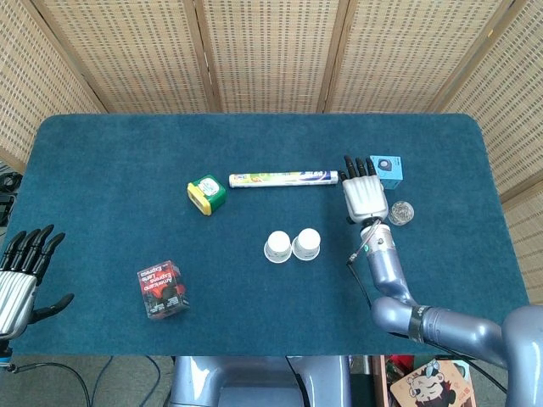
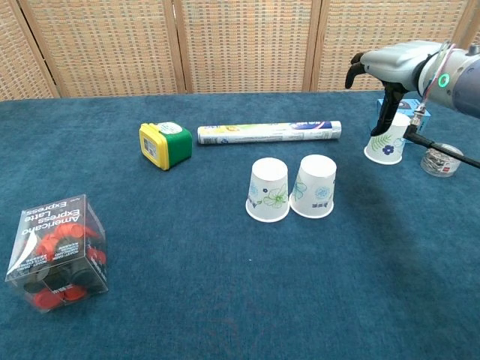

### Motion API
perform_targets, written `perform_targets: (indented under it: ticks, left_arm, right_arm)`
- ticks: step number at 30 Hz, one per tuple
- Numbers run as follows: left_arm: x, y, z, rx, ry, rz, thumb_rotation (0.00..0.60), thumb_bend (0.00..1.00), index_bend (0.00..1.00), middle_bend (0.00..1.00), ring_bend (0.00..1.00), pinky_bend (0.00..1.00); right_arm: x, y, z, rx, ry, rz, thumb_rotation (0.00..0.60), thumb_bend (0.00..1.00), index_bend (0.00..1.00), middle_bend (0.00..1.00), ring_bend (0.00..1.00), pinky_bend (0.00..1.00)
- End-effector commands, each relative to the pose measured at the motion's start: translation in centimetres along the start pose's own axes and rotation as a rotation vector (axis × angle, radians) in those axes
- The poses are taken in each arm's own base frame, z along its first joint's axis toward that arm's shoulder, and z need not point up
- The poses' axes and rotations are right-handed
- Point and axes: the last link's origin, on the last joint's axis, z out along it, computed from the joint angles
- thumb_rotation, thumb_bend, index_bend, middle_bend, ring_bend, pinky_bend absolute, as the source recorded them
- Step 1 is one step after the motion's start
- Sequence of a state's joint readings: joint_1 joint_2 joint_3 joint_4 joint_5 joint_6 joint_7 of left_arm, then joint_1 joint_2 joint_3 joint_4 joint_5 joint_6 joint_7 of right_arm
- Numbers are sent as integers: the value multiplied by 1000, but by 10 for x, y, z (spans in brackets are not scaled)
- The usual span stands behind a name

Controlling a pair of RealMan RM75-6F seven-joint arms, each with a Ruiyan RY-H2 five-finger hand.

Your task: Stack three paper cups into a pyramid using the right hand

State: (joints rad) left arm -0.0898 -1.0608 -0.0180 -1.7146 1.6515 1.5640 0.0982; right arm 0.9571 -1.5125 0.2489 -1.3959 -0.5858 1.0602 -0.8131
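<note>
Two white paper cups with floral print stand upside down and touching at mid-table, the left cup and the right cup. A third upside-down cup stands further back on the right. My right hand hovers over it with fingers stretched out flat and hides it in the head view. Its thumb hangs down at the cup's left side. Nothing is held. My left hand rests off the table's near left corner, fingers apart and empty.
A yellow-green box and a long tube lie behind the cups. A blue box and a small clear jar flank the third cup. A capsule box sits near left.
</note>
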Motion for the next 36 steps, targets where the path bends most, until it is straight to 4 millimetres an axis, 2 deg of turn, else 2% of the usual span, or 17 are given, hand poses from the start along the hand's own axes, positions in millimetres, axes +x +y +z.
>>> perform_targets:
  ticks: [1, 9, 21, 36]
  left_arm:
    - [0, 0, 0, 2, -1, 1, 600, 180, 0, 0, 0, 0]
    - [-3, -2, 3, 14, -14, 5, 600, 180, 0, 0, 0, 0]
    - [-5, -1, 4, 13, -26, 8, 600, 180, 0, 0, 0, 0]
    - [-8, 1, 7, 16, -37, 17, 600, 180, 0, 0, 0, 0]
  right_arm:
    - [0, 0, 14, -14, -10, 15, 600, 150, 251, 0, 0, 0]
    - [-7, 18, 30, -73, -31, 15, 600, 150, 288, 0, 0, 0]
    - [-15, 46, 36, -144, -69, 16, 600, 150, 297, 0, 0, 0]
    - [-30, 56, 44, -156, -98, 35, 600, 150, 307, 0, 0, 0]
